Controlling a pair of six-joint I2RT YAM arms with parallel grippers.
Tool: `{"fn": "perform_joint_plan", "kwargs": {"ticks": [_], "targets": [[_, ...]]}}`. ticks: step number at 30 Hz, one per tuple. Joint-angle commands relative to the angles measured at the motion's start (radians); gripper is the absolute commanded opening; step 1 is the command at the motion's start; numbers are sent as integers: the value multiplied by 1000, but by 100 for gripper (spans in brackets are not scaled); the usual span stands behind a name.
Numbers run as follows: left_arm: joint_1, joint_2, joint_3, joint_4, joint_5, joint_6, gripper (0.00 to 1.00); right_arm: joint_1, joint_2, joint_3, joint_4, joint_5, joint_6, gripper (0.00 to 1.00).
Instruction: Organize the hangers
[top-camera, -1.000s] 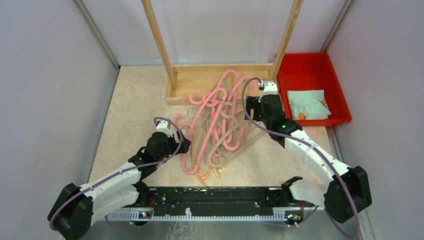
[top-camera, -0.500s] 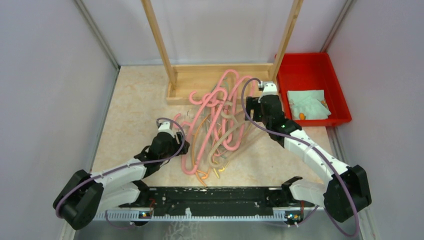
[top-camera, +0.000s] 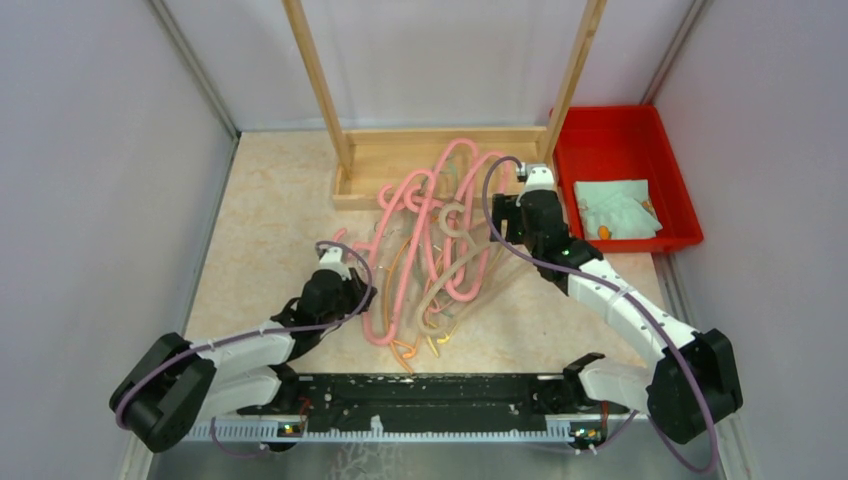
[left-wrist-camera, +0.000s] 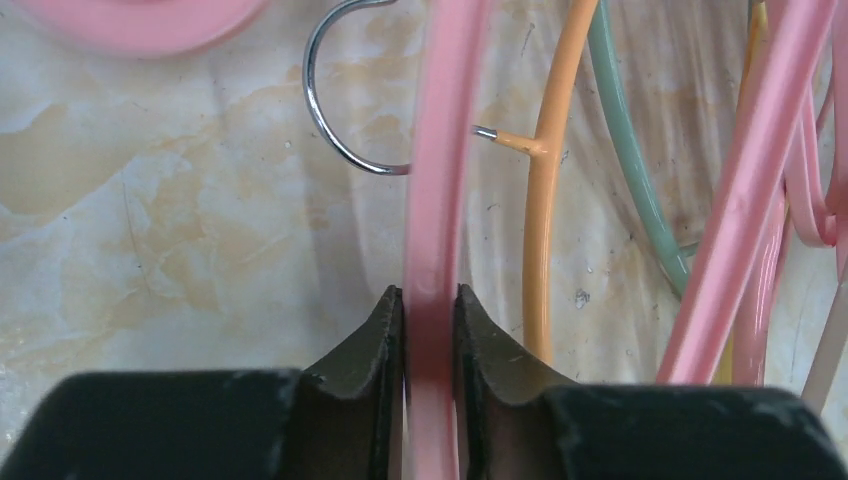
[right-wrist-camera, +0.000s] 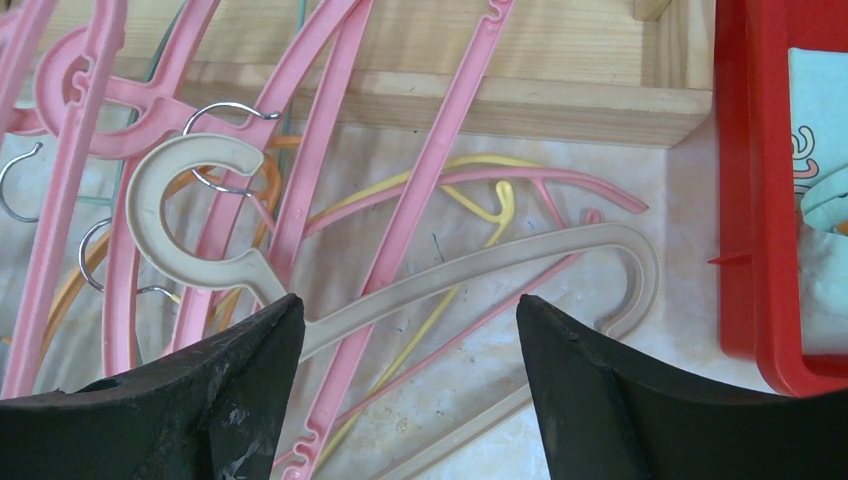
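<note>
**Left gripper pinched on a pink hanger, right gripper wide over a beige one**

The pile of hangers (top-camera: 440, 240) lies tangled mid-table, its far end reaching onto the base of the wooden rack (top-camera: 400, 160). The left gripper (left-wrist-camera: 430, 305) sits at the pile's near-left edge. Its jaws are almost closed and press both sides of a pink hanger (left-wrist-camera: 440, 150), whose bar runs straight out between them. An orange hanger (left-wrist-camera: 543, 230) lies just right of that bar.

The right gripper (right-wrist-camera: 405, 310) stands wide open at the pile's far-right edge, holding nothing, above a beige hanger (right-wrist-camera: 480, 270). The red bin (right-wrist-camera: 745, 180) is close on its right and the rack base just beyond. Bare table (top-camera: 270, 200) opens left of the pile, as far as the side wall (top-camera: 100, 200).
</note>
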Motion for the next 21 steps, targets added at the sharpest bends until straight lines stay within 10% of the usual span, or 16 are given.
{"fn": "perform_joint_plan", "kwargs": {"ticks": [1, 3, 21], "targets": [[-6, 4, -17, 79, 15, 13, 12, 10, -15, 5, 18, 20, 7, 78], [-6, -1, -9, 72, 18, 16, 0, 10, -17, 4, 16, 22, 7, 78], [-7, 8, 184, 154, 232, 107, 0, 10, -24, -14, 32, 57, 6, 76]]}}
